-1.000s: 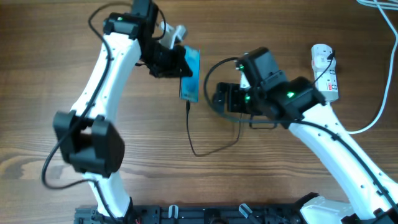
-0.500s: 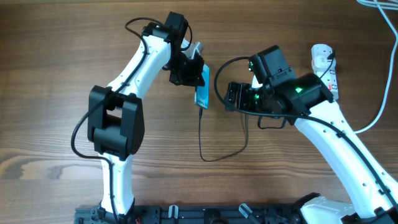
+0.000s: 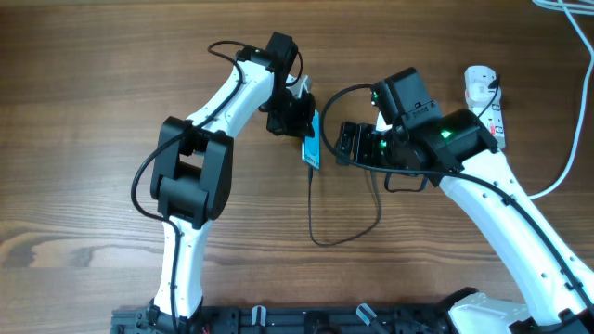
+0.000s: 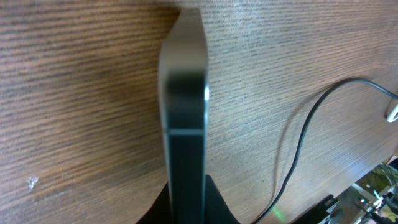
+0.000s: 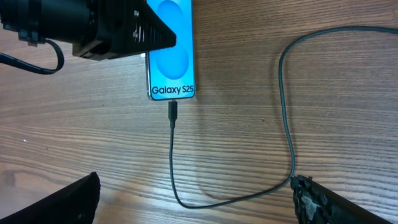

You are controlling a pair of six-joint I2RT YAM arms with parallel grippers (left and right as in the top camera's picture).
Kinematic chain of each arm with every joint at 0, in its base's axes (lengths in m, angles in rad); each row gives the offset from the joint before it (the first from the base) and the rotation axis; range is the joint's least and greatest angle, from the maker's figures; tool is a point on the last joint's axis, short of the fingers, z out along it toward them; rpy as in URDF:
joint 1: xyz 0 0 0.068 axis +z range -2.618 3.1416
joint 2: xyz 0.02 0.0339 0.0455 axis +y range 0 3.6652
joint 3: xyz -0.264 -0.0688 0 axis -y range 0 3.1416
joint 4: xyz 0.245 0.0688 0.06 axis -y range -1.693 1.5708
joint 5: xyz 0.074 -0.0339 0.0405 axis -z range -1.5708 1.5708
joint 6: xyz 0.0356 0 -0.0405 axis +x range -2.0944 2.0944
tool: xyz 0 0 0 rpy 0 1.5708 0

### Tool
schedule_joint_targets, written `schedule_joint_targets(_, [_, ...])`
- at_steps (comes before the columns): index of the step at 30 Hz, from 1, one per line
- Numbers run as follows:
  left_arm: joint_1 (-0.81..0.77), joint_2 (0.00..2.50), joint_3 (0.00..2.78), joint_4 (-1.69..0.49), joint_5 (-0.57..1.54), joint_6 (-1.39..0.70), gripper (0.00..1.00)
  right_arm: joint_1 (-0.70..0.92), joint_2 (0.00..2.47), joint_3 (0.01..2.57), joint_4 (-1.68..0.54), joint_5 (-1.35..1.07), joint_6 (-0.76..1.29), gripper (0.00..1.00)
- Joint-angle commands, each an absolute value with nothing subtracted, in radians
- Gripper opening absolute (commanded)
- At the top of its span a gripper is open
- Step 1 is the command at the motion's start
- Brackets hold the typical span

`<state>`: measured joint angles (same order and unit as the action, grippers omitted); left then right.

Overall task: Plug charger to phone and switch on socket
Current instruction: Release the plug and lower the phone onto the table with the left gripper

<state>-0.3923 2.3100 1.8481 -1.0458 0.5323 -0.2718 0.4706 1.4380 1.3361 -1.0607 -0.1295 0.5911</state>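
Note:
My left gripper is shut on the phone, which shows narrow and tilted from above. In the left wrist view the phone is edge-on between the fingers. In the right wrist view its teal screen faces the camera, and the charger's plug tip sits in its lower short edge. The thin black charger cable loops down and back up to the right. My right gripper is open and empty just right of the phone, its fingers wide apart over the cable loop. The white socket lies at the far right.
A pale lead runs from the socket along the table's right edge. The left arm's body stands over the table's left middle. The right arm crosses the lower right. Bare wood lies at the far left.
My left gripper has carried the phone to the right, close to the right gripper, dragging the plugged cable along. The right gripper shifted slightly right early on, then stayed still.

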Motion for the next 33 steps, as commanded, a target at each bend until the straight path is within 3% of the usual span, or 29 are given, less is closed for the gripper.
schedule_joint_targets(1, [-0.409, 2.333, 1.849, -1.039, 0.559, -0.277, 0.12, 0.471, 1.421, 1.346, -1.056, -0.111, 0.605, 1.00])
schedule_joint_targets(12, [-0.409, 2.350, 1.849, -1.048, 0.523, -0.277, 0.12, 0.471, 1.421, 1.346, -1.056, -0.100, 0.604, 1.00])
schedule_joint_targets(23, [-0.409, 2.350, 1.849, -1.077, 0.450, -0.278, 0.21, 0.471, 1.421, 1.346, -1.070, -0.100, 0.604, 1.00])
schedule_joint_targets(26, [-0.409, 2.350, 1.849, -1.082, 0.450, -0.278, 0.28, 0.471, 1.421, 1.346, -1.077, -0.100, 0.604, 1.00])
schedule_joint_targets(33, [-0.409, 2.350, 1.849, -1.097, 0.409, -0.278, 0.28, 0.471, 1.421, 1.346, -1.079, -0.101, 0.605, 1.00])
